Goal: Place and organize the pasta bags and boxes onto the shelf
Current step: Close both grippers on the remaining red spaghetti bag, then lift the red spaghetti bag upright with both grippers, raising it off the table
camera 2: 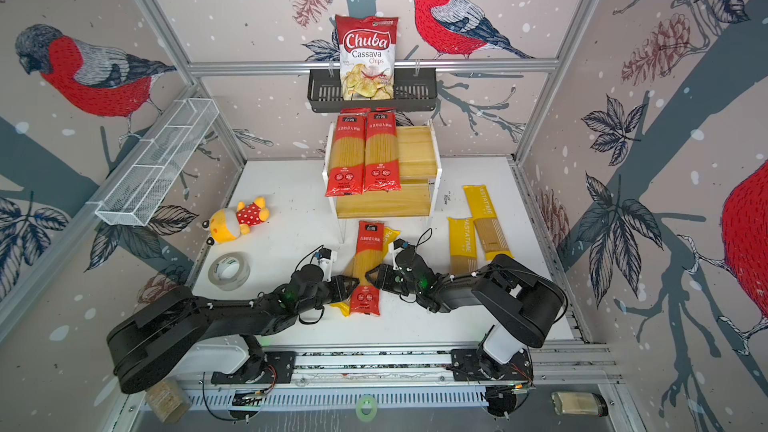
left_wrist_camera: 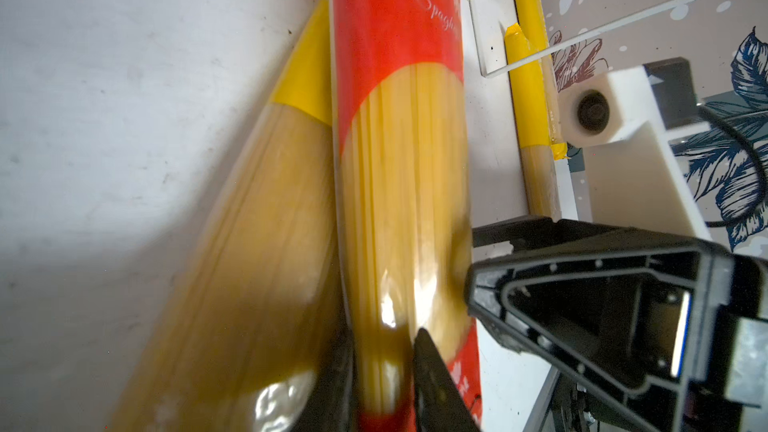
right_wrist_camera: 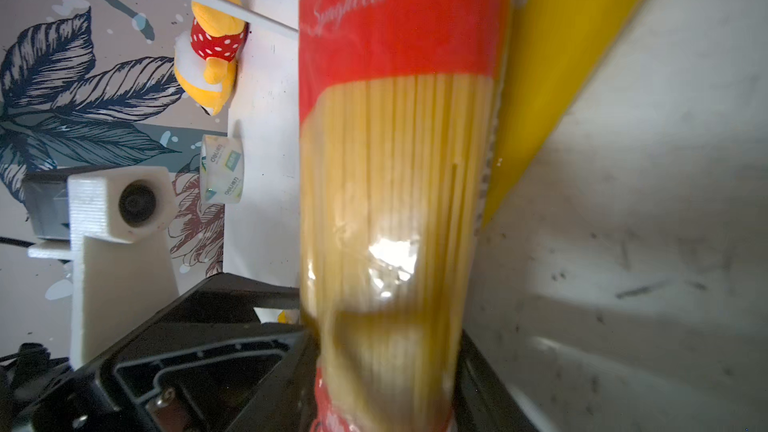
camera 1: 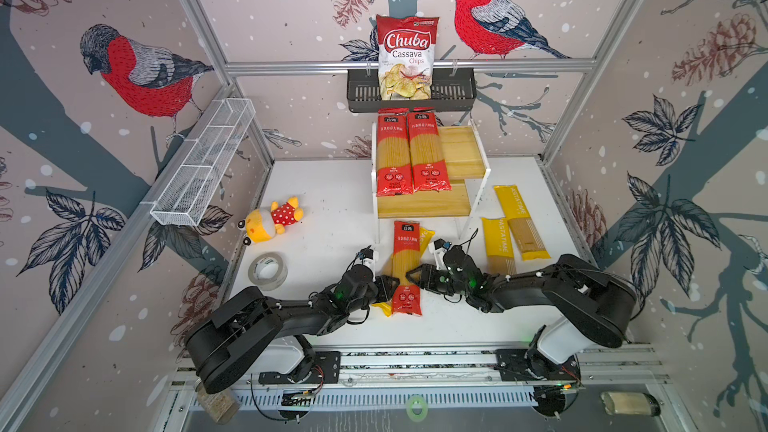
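Note:
A red pasta pack lies lengthwise near the table's front, over a yellow pack that peeks out beneath it. My left gripper is shut on its left edge; in the left wrist view the fingers pinch the spaghetti. My right gripper comes from the other side, its jaws closed around the same pack. Two red packs lie side by side on the wooden shelf, hanging over its lower board. Two yellow packs lie on the table to the right.
A chips bag stands in the black basket above the shelf. A white wire basket hangs on the left wall. A plush toy and a tape roll lie at the left of the table.

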You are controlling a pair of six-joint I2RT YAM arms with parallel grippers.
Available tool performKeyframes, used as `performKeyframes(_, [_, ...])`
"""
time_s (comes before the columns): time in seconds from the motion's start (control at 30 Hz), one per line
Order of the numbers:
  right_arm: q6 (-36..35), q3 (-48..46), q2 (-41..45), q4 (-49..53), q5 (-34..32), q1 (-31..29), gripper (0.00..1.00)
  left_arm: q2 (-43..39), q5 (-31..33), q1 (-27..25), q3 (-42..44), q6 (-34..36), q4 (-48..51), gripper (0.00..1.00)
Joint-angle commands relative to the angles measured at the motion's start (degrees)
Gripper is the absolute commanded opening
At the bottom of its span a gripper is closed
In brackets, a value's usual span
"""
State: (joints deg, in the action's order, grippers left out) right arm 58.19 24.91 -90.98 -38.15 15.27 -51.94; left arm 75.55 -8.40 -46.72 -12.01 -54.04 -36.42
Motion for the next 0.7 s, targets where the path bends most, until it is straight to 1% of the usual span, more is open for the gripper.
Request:
performKeyframes(0.0, [-0.87, -0.73, 1.01, -6.53, 3.28, -0.14, 0.4, 0.0, -1.88, -0.03, 0.24, -0.69, -2.77, 0.22])
performKeyframes(0.13, [-0.5, -1.34, 1.37, -7.85, 3.37, -0.1, 0.22, -1.71, -2.92, -0.04, 0.39, -1.11, -2.62, 0.25])
performKeyframes(0.23, [1.09, -2.17, 1.24, -10.25, 3.59, -0.17, 0.14, -4.6, -3.12, 0.04, 0.26, -1.42, -0.66, 0.28])
performKeyframes(0.33, [3.28, -3.49, 1.11, -14.1, 4.13, -0.17, 0.1, -8.58, -1.7, 0.04, 0.48, -2.28, 2.55, 0.31])
performKeyframes(0.43, [5.26, -4.49, 1.54, -17.05, 4.93, -0.24, 0.06, -13.31, 0.6, 0.27, 1.37, -2.02, 3.38, 0.34])
performKeyframes(0.53, [6.9, -5.45, 3.2, -18.81, 4.75, -0.52, 0.03, -17.95, 1.63, 1.24, 0.63, -1.47, 7.58, 0.38])
performKeyframes(0.57, [7.46, -5.76, 3.96, -19.31, 4.73, -0.61, 0.02, -19.29, 1.23, 1.97, 0.33, -1.25, 9.14, 0.4])
performKeyframes(0.67, [9.06, -5.93, 6.11, -20.07, 4.1, -1.95, 0.0, -23.03, -1.17, 4.21, -0.53, -0.71, 12.73, 0.53])
